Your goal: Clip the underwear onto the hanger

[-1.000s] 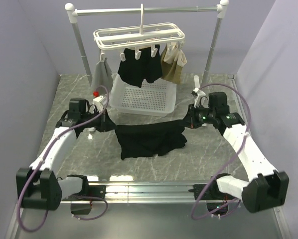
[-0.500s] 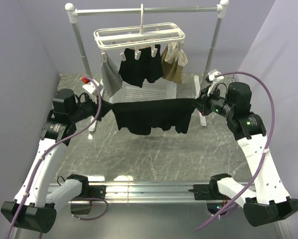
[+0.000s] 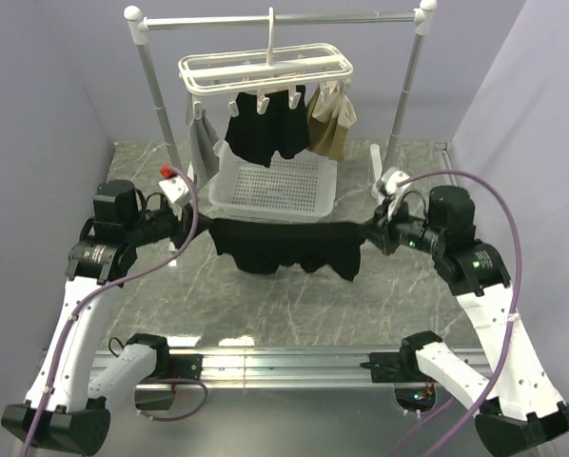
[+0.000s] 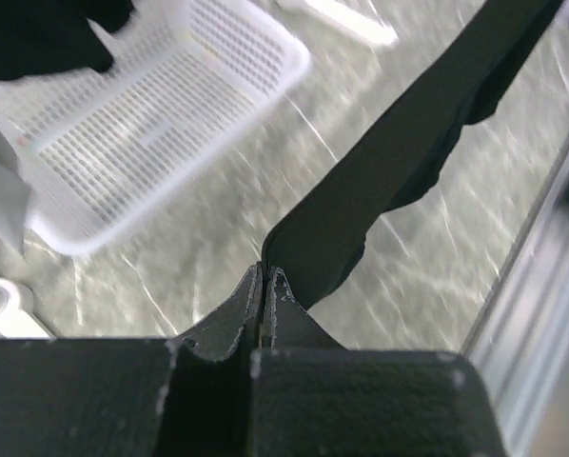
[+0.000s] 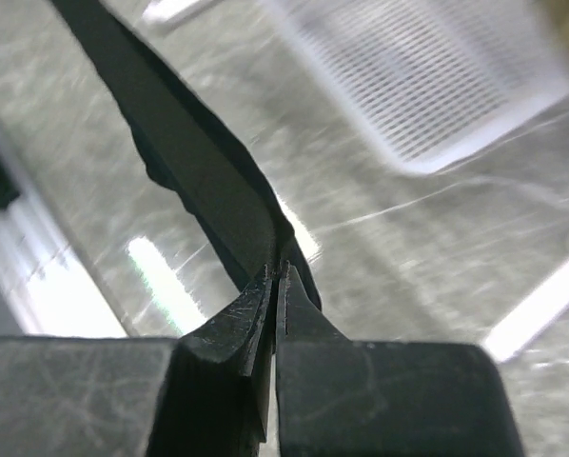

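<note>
Underwear (image 3: 284, 244) is sinking nearer, stretched taut.
Left tool (image 3: 201, 227) and right tool (image 3: 372, 232) are clamping its waistband ends.

- the left arm (image 3: 75, 314) rises from its base, elbow out to the left, forearm reaching inward.
- the left gripper (image 3: 199, 227) has its fingers pressed together, pinching one end of the underwear (image 3: 284, 246).
- the right arm (image 3: 499, 314) mirrors it, forearm pointing inward.
- the right gripper (image 3: 368, 229) is clamped tight on the other end.
- the two grippers face each other, well apart.
</note>
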